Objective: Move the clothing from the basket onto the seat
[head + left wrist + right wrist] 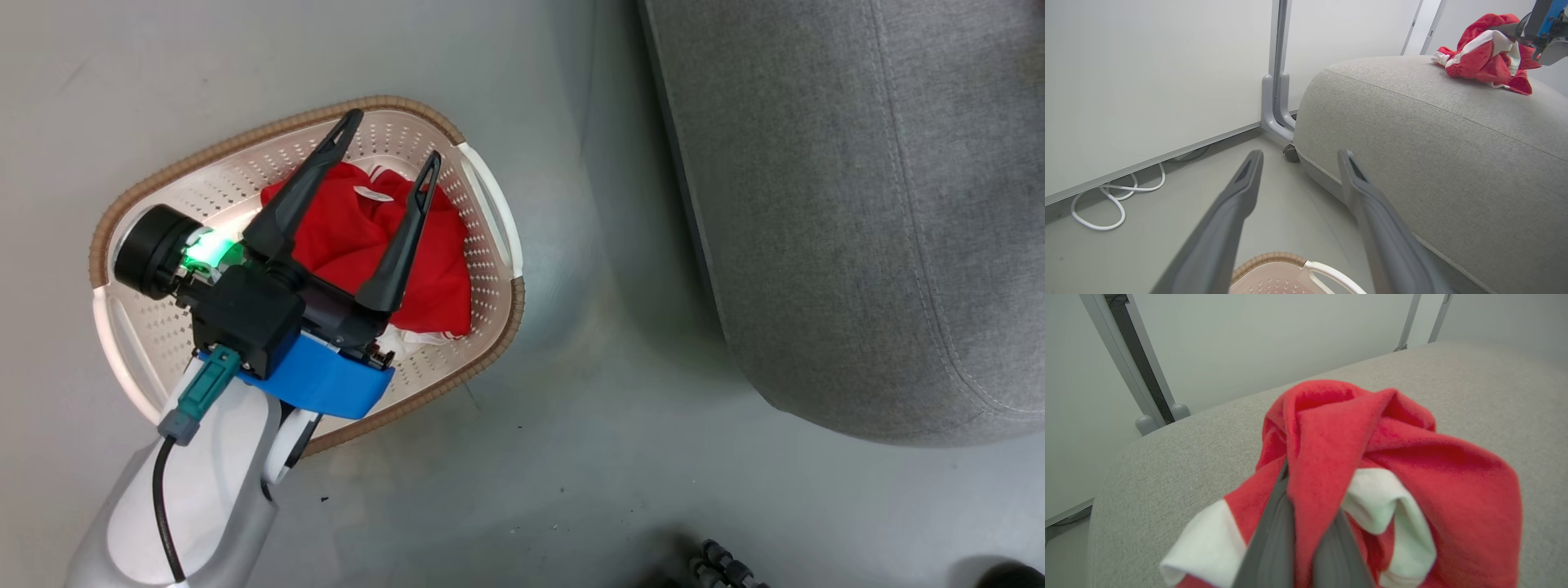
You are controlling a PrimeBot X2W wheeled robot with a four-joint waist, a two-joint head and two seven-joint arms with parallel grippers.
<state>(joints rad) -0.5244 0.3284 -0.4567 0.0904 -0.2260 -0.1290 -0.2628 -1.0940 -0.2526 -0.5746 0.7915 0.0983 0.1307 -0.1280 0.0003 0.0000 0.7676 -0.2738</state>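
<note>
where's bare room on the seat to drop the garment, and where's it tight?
Seat: bare as far as shown, except under the garment held by the shut right gripper. Floor strip between basket and seat: bare. Tight: inside the basket, where the open left gripper hangs over the other garment.

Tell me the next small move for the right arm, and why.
Probably open the right gripper. Its fingers are pinched shut on a red garment whose lower folds, in the left wrist view, rest on the grey seat, so letting go should leave it there. The open left gripper hangs over the other garment in the basket and can wait.
</note>
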